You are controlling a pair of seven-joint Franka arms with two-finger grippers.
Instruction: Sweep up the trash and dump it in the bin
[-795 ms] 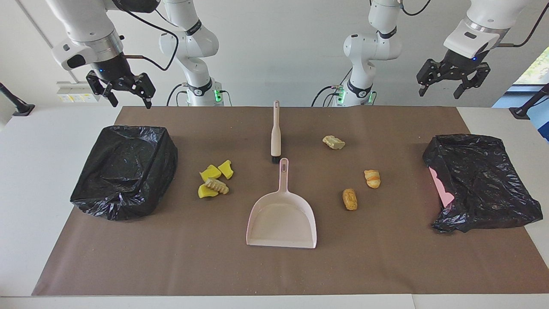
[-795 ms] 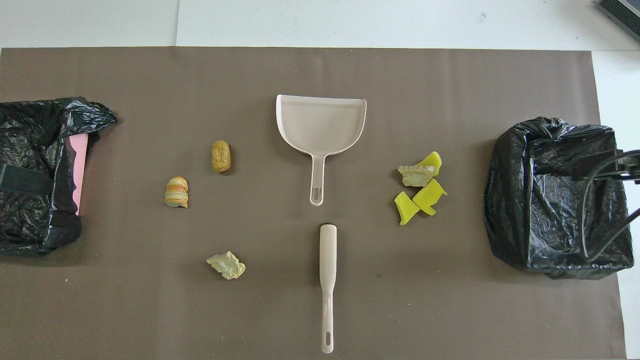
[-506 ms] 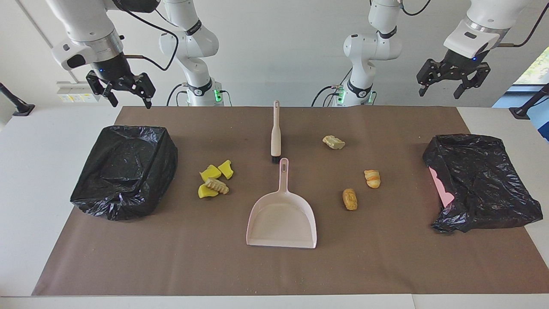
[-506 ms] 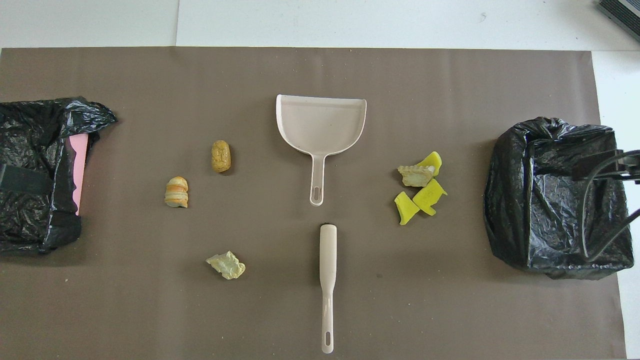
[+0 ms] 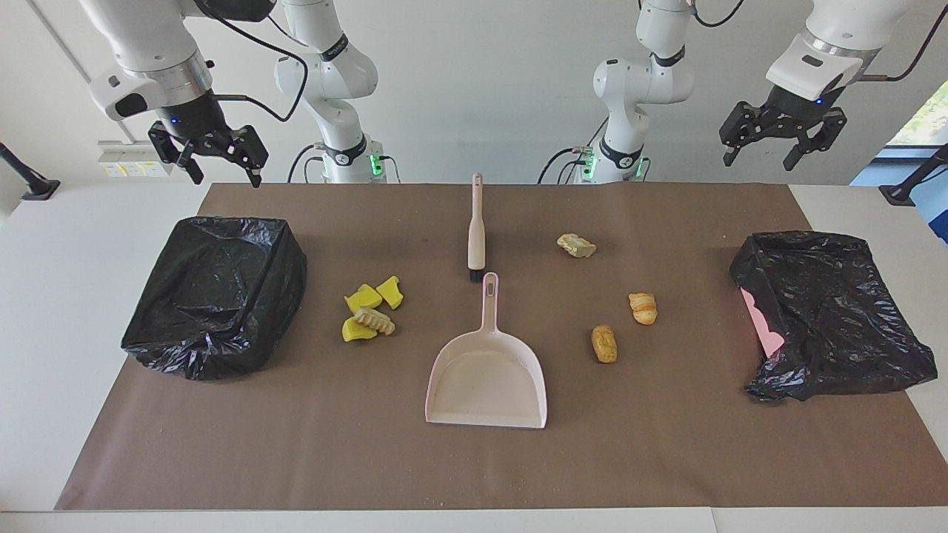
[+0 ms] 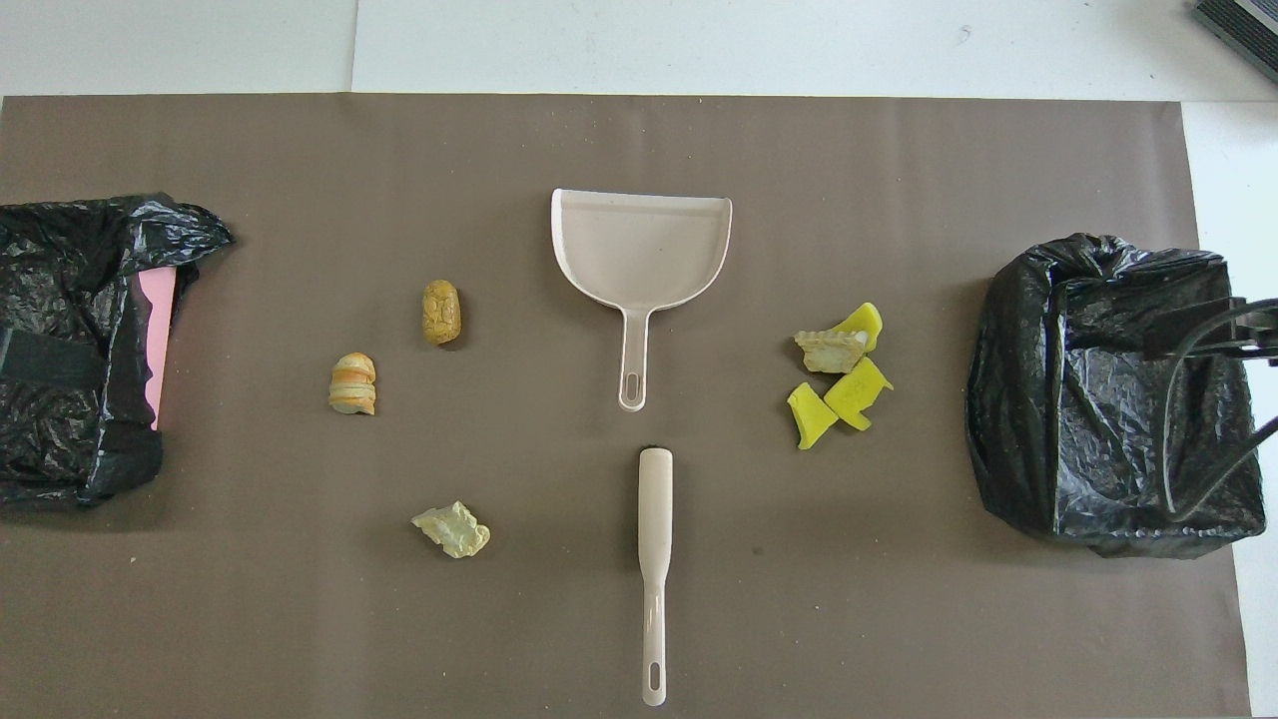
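Three yellow chunks (image 5: 368,299) (image 6: 849,384) and a ridged beige piece (image 5: 375,320) (image 6: 829,350) lie clustered beside the black-bagged bin (image 5: 215,292) (image 6: 1108,389) at the right arm's end. A pale lump (image 5: 576,245) (image 6: 451,529), a striped bread piece (image 5: 643,307) (image 6: 352,382) and a golden-brown lump (image 5: 604,343) (image 6: 441,312) lie apart toward the left arm's end. My right gripper (image 5: 222,172) hangs open and empty, high over the table edge near that bin. My left gripper (image 5: 763,157) hangs open and empty, high at the left arm's end.
A pale pink dustpan (image 5: 485,377) (image 6: 639,245) lies mid-table with its handle toward the robots. A brush (image 5: 476,229) (image 6: 654,559) lies in line with it, nearer the robots. A second black-bagged bin (image 5: 829,311) (image 6: 70,340) with pink showing lies at the left arm's end.
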